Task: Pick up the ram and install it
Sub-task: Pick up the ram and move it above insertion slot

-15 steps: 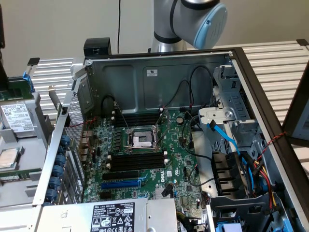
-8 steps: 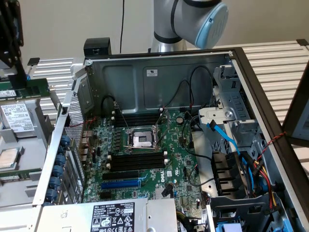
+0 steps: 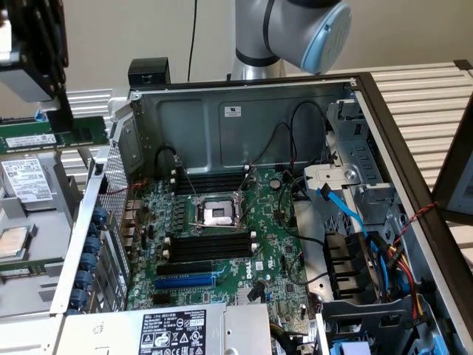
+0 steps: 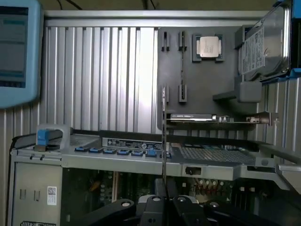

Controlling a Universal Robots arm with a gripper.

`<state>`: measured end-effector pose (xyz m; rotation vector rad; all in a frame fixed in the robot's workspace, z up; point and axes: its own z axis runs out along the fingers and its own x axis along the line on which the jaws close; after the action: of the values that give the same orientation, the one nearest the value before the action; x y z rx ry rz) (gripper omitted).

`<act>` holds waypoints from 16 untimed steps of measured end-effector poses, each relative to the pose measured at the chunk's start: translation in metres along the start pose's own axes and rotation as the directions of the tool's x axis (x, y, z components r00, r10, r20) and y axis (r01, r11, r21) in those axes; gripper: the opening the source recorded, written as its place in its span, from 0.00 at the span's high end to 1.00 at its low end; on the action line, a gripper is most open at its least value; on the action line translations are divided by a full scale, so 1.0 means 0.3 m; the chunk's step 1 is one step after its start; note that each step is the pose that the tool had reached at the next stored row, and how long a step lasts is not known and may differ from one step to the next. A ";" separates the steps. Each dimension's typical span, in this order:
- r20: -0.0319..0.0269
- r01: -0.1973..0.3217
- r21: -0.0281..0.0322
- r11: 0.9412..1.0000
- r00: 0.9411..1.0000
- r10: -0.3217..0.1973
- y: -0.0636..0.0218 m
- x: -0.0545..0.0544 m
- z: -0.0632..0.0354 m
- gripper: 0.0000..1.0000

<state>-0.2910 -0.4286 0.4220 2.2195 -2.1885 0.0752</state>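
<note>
Item: ram [image 3: 55, 134], upper left of the exterior view, clamped in my closed tool [image 3: 58, 115], outside the computer case [image 3: 199, 126]. I'd carry it level, edge lined up with a black slot [image 3: 211, 246].

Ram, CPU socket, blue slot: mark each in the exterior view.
ram [image 3: 77, 132], exterior view, middle of its green face.
CPU socket [image 3: 219, 214], exterior view, its silver centre.
blue slot [image 3: 185, 281], exterior view, midway along its length.
</note>
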 end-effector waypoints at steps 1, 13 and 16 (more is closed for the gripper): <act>0.000 0.000 0.000 1.000 1.000 0.000 -0.016 0.000 0.000 0.88; 0.000 0.000 0.000 1.000 1.000 0.000 -0.197 0.003 -0.001 0.88; 0.000 0.000 0.000 1.000 1.000 0.000 -0.243 0.003 -0.001 0.88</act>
<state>-0.2182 -0.4286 0.4236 2.2191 -2.1884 0.0755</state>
